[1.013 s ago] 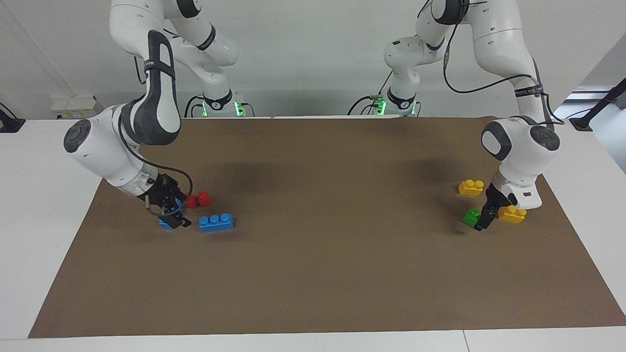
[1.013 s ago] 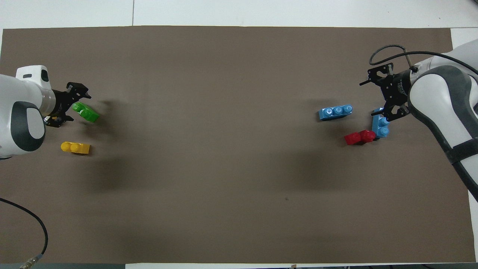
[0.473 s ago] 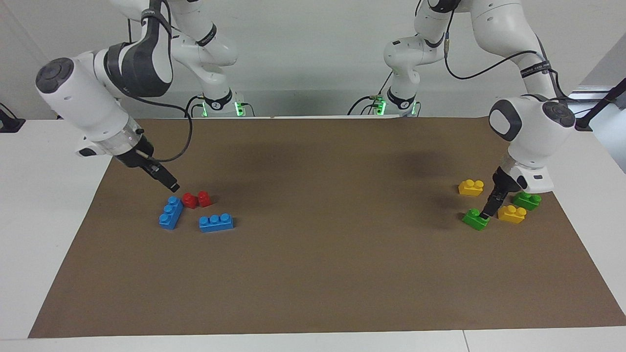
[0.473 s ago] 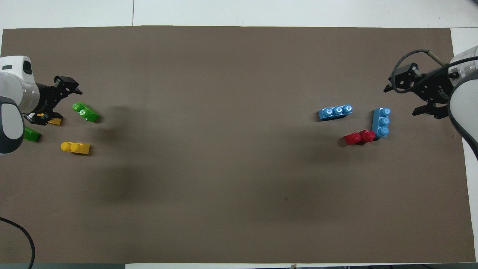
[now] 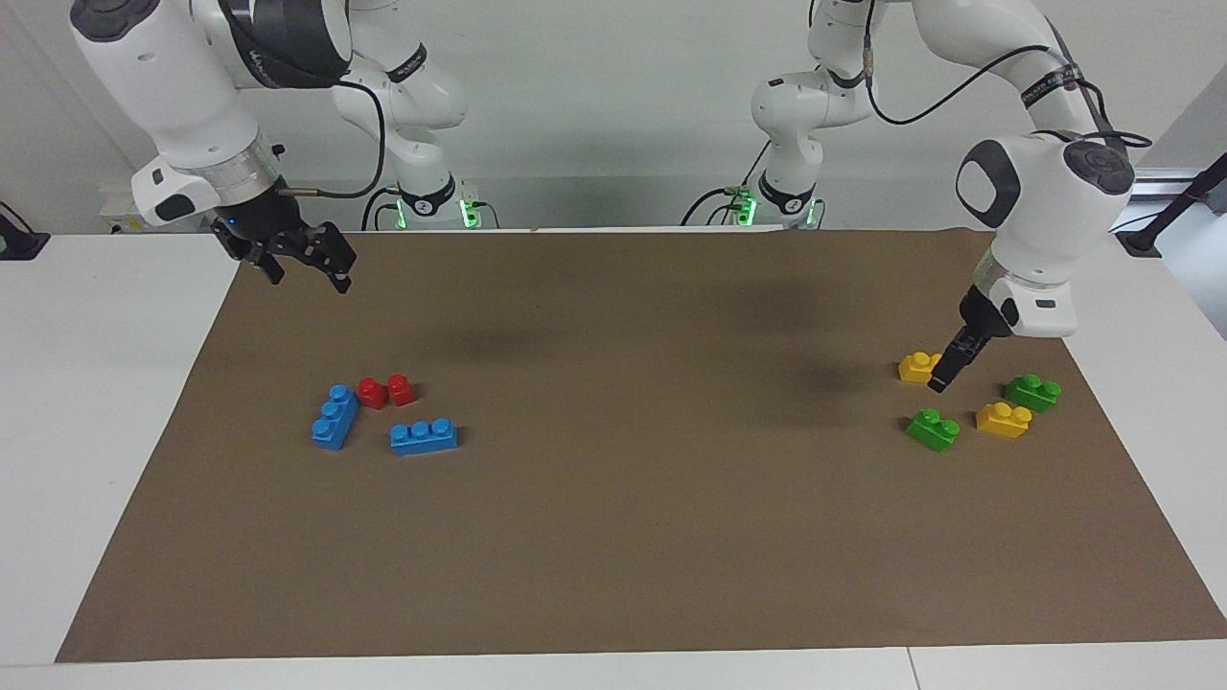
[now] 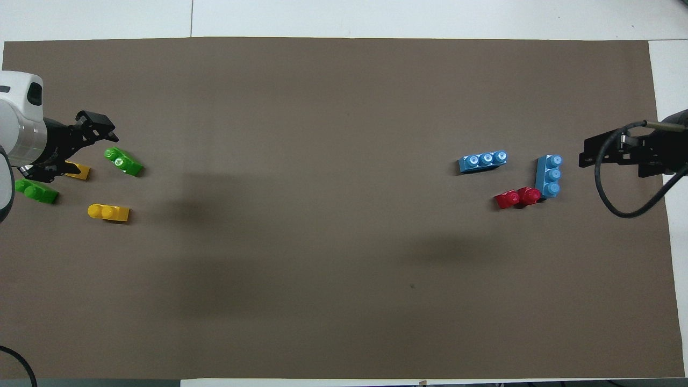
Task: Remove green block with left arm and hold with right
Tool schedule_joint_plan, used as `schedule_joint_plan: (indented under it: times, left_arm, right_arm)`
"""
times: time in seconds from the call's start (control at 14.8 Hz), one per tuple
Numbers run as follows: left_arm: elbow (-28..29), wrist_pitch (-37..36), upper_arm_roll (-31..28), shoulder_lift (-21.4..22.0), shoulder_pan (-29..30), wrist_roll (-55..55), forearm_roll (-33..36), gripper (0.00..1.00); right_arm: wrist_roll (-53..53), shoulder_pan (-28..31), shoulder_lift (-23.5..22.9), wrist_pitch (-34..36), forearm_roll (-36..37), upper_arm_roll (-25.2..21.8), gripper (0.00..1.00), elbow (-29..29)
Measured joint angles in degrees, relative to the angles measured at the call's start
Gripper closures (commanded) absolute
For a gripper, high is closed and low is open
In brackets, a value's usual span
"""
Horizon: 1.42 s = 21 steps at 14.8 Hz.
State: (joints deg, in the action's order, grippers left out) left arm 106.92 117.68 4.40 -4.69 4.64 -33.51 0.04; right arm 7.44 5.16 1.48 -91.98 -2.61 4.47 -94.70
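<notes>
The green block (image 5: pixel 933 428) (image 6: pixel 123 161) lies alone on the brown mat at the left arm's end, held by nothing. My left gripper (image 5: pixel 939 381) (image 6: pixel 75 146) hangs open and empty well above the mat, over the gap between that block and a yellow brick (image 5: pixel 921 366) (image 6: pixel 109 212) nearer the robots. A second green brick (image 5: pixel 1032 391) (image 6: pixel 35 191) sits closer to the mat's edge. My right gripper (image 5: pixel 309 271) (image 6: pixel 585 156) is open and empty, raised high over the mat's edge at the right arm's end.
Another yellow brick (image 5: pixel 1003 420) (image 6: pixel 79 172) lies between the two green ones. At the right arm's end sit two blue three-stud bricks (image 5: pixel 423 436) (image 5: pixel 334 416) and two small red bricks (image 5: pixel 386 391).
Both grippers have risen. The left one lifted off the green block, which stays on the mat. The right one left the blue brick and swung up toward the robots.
</notes>
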Motion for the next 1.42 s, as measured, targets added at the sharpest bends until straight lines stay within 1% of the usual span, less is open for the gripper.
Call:
schedule_joint_plan:
  times: [0.14, 0.34, 0.61, 0.74, 0.95, 1.08, 1.42]
  left_arm:
    - [-0.31, -2.69, 0.05, 2.53, -0.68, 4.56, 0.27, 0.00]
    - [-0.47, -8.55, -0.17, 7.04, -0.66, 14.99, 0.32, 0.00]
    - [-0.49, -16.28, -0.09, 11.44, -0.67, 23.20, 0.32, 0.00]
    - [-0.70, -20.29, 0.45, 12.36, -0.67, 26.92, 0.32, 0.00]
    - [-3.73, -24.92, 1.54, 12.77, -0.68, 28.51, 0.32, 0.00]
    - [-5.36, -25.88, 1.86, 12.87, -0.68, 29.14, 0.32, 0.00]
    - [-6.91, -25.89, 2.13, 12.86, -0.68, 29.50, 0.32, 0.00]
  right_arm:
    - [-2.67, -0.01, 0.94, 1.00, 0.03, -0.02, 0.00, -0.06]
    - [-3.40, -0.09, 1.35, 0.91, 0.06, -0.01, 0.00, -0.07]
    - [-4.81, -0.07, 1.35, 0.91, 1.65, -0.15, 0.00, -0.07]
    - [-4.89, -0.17, 1.35, 0.91, 2.95, -0.08, 0.00, -0.09]
    - [-4.90, -0.21, 1.35, 0.93, 3.12, -0.08, 0.00, -0.13]
    - [-4.90, -0.21, 1.35, 0.93, 3.13, -0.08, 0.00, -0.13]
    - [-4.90, -0.21, 1.35, 0.95, 3.15, -0.09, 0.00, -0.15]
